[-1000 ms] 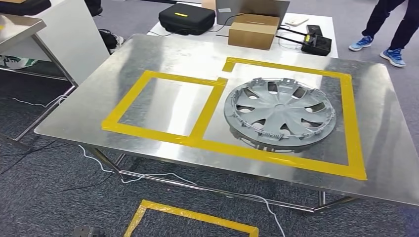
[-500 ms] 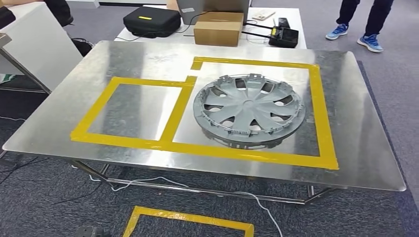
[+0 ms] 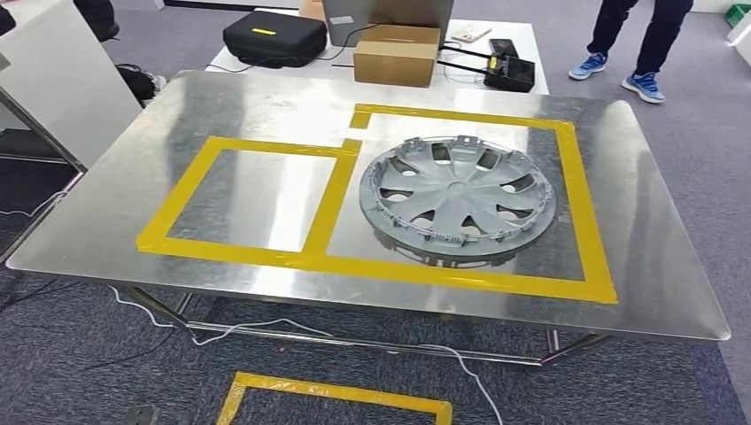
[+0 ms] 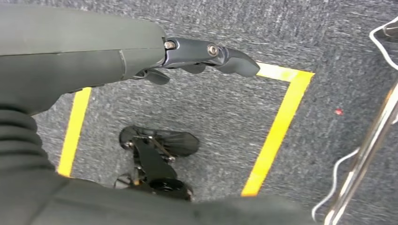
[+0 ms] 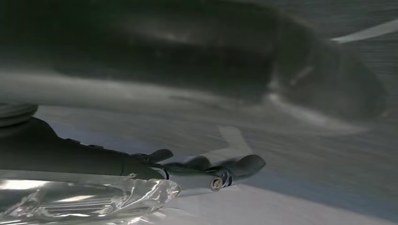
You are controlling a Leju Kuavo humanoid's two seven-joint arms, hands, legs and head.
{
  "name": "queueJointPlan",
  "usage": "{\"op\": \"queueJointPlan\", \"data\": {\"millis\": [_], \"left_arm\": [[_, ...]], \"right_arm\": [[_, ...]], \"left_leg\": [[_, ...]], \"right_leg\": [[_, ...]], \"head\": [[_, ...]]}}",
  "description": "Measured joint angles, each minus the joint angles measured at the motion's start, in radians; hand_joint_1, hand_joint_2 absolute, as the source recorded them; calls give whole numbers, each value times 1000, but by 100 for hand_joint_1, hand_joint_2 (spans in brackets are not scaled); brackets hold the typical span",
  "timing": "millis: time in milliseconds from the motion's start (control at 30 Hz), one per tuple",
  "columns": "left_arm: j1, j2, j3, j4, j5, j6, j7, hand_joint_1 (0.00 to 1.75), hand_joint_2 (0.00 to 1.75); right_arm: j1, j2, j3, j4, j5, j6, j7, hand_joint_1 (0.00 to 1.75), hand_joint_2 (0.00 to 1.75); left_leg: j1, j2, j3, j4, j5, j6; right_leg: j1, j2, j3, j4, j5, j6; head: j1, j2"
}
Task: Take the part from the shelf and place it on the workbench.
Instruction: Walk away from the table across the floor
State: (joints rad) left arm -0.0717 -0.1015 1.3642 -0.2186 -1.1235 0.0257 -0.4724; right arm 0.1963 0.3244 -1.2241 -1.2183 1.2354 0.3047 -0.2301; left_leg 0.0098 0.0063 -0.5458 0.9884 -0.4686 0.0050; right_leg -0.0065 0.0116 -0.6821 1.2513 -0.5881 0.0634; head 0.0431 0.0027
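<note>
Nearest us, our left hand (image 4: 206, 54) hangs low over the grey carpet (image 4: 220, 112), above a yellow tape outline (image 4: 277, 131) on the floor; its fingers lie loosely extended and hold nothing. Our right hand (image 5: 206, 171) looks much the same, fingers stretched out and bare, with crinkled clear plastic (image 5: 89, 199) just beside it; that view is blurred. Further ahead, well apart from both hands, the wheel cover (image 3: 458, 198) lies flat on the metal workbench (image 3: 115, 204), inside the larger yellow tape frame (image 3: 580, 204). Beyond stand a cardboard box (image 3: 396, 54), a black case (image 3: 273, 36) and a person's legs (image 3: 630, 35).
</note>
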Motion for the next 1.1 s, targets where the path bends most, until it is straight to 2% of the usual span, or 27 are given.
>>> {"op": "queueJointPlan", "data": {"millis": [33, 67, 100, 133, 200, 233, 267, 333, 367, 433, 500, 533, 567, 600, 667, 700, 733, 767, 867, 900, 933, 1033, 1067, 1100], "left_arm": [[1, 2, 0, 0, -4, 0, 3, 0, 175], [0, 4, 0, 0, -8, 0, 5, 0, 175], [-1, 5, -1, 0, -12, 0, 7, 0, 175], [-3, 6, -1, 0, -15, 0, 7, 0, 175], [-6, 9, -4, 0, -19, 0, 8, 0, 175], [-7, 11, -5, 0, -21, 0, 8, 0, 175], [-8, 13, -7, 0, -23, 1, 8, 0, 131], [-11, 15, -11, 0, -26, -2, 6, 0, 44], [-11, 15, -13, 0, -27, -7, 1, 0, 0], [-13, 16, -17, 0, -29, -24, -17, 0, 0], [-13, 15, -21, 0, -31, -38, -36, 0, 0], [-12, 16, -23, 0, -32, -41, -43, 0, 0], [-12, 16, -24, 0, -32, -42, -48, 0, 0], [-12, 16, -25, 0, -33, -43, -51, 0, 0], [-12, 17, -27, 0, -33, -43, -53, 0, 0], [-13, 18, -27, 0, -33, -42, -53, 0, 0], [-14, 18, -28, 0, -33, -42, -53, 0, 0], [-15, 18, -30, 0, -33, -42, -53, 0, 0], [-13, 18, -34, 0, -36, -41, -55, 0, 0], [-13, 18, -35, 0, -37, -41, -56, 0, 0], [-14, 19, -35, 0, -38, -41, -58, 0, 0], [-15, 20, -38, 0, -39, -40, -62, 0, 0], [-14, 20, -38, 0, -39, -40, -62, 0, 0], [-14, 20, -39, 0, -39, -40, -62, 0, 0]], "right_arm": [[-22, -11, -44, 82, 52, -25, 38, 0, 0], [-42, -22, -81, 157, 84, -46, 75, 0, 0], [-62, -32, -114, 225, 107, -64, 111, 0, 0], [-81, -40, -142, 285, 122, -82, 140, 0, 0], [-115, -54, -186, 389, 142, -113, 180, 0, 87], [-130, -61, -203, 435, 152, -124, 201, 0, 87], [-143, -68, -218, 482, 163, -135, 227, 0, 87], [-165, -84, -243, 571, 178, -160, 292, 0, 0], [-175, -91, -254, 614, 182, -176, 328, 0, 0], [-195, -101, -273, 693, 183, -208, 399, 0, 0], [-212, -106, -288, 757, 179, -229, 448, 0, 0], [-218, -107, -295, 784, 176, -236, 465, 0, 0], [-222, -108, -300, 806, 174, -241, 476, 0, 0], [-225, -108, -304, 825, 171, -246, 485, 0, 0], [-232, -109, -309, 856, 168, -252, 496, 0, 0], [-236, -110, -310, 867, 166, -253, 499, 0, 0], [-240, -110, -311, 876, 165, -254, 501, 0, 0], [-243, -112, -313, 883, 165, -254, 501, 0, 0], [-245, -118, -319, 902, 165, -257, 498, 0, 0], [-244, -121, -320, 908, 167, -257, 495, 0, 0], [-245, -123, -321, 913, 168, -257, 491, 0, 0], [-247, -127, -321, 923, 170, -257, 481, 0, 0], [-247, -128, -321, 925, 171, -257, 480, 0, 0], [-247, -130, -322, 927, 171, -257, 480, 0, 0]], "left_leg": [[-1, 2, 0, 0, 0, 0], [-2, 3, 1, 1, -1, 0], [-1, 5, 3, 1, -2, -2], [-1, 6, 6, 1, -4, -5], [-4, 7, 10, 3, -9, -14], [-5, 7, 12, 3, -10, -20], [-6, 7, 12, 2, -9, -25], [-3, 7, 13, 0, -8, -37], [-2, 6, 9, 8, -16, -42], [-1, 3, -27, 84, -64, -51], [-1, 2, -94, 218, -127, -55], [-1, 2, -119, 266, -140, -56], [-1, 2, -129, 282, -133, -55], [-1, 2, -122, 263, -110, -54], [-1, 1, -66, 143, -36, -50], [-1, 0, -36, 82, -13, -47], [-2, -2, -16, 36, 3, -44], [-3, -3, -8, 16, 7, -40], [-3, -4, -12, 5, 15, -24], [-3, -3, -15, 3, 20, -16], [-1, -2, -19, 2, 25, -9], [-4, 1, -41, 2, 41, 4], [-5, 2, -50, 2, 47, 5], [-6, 3, -58, 2, 54, 5]], "right_leg": [[0, -1, -20, 41, -11, 1], [-1, -2, -22, 43, -1, 1], [-2, -3, -3, 4, 27, 1], [-4, -5, 31, -62, 63, 0], [-5, -8, 94, -183, 109, -5], [-4, -8, 109, -213, 117, -10], [-2, -7, 112, -221, 117, -16], [-1, -5, 111, -223, 121, -30], [-2, -5, 112, -225, 123, -37], [-4, -4, 111, -229, 127, -49], [-3, -2, 109, -229, 127, -54], [-3, -1, 108, -229, 127, -55], [-2, 0, 109, -228, 128, -55], [-2, 1, 110, -228, 128, -54], [-3, 3, 111, -227, 131, -51], [-2, 4, 110, -227, 132, -48], [0, 5, 108, -226, 133, -43], [1, 5, 106, -225, 135, -38], [2, 5, 103, -228, 138, -22], [1, 3, 98, -216, 123, -16], [0, 1, 86, -183, 94, -12], [0, -2, 25, 1, -29, -4], [0, -2, 18, 42, -48, -4], [0, -2, 30, 45, -47, -5]], "head": [[0, 0], [0, 0], [0, 0], [0, 0], [1, 0], [1, 0], [1, 0], [0, 0], [-1, 0], [-4, 0], [-6, 0], [-7, 0], [-7, 0], [-8, 0], [-10, 0], [-10, 0], [-11, 0], [-10, 0], [-9, 0], [-8, 0], [-7, 0], [-3, 0], [-3, 0], [-3, 0]]}}
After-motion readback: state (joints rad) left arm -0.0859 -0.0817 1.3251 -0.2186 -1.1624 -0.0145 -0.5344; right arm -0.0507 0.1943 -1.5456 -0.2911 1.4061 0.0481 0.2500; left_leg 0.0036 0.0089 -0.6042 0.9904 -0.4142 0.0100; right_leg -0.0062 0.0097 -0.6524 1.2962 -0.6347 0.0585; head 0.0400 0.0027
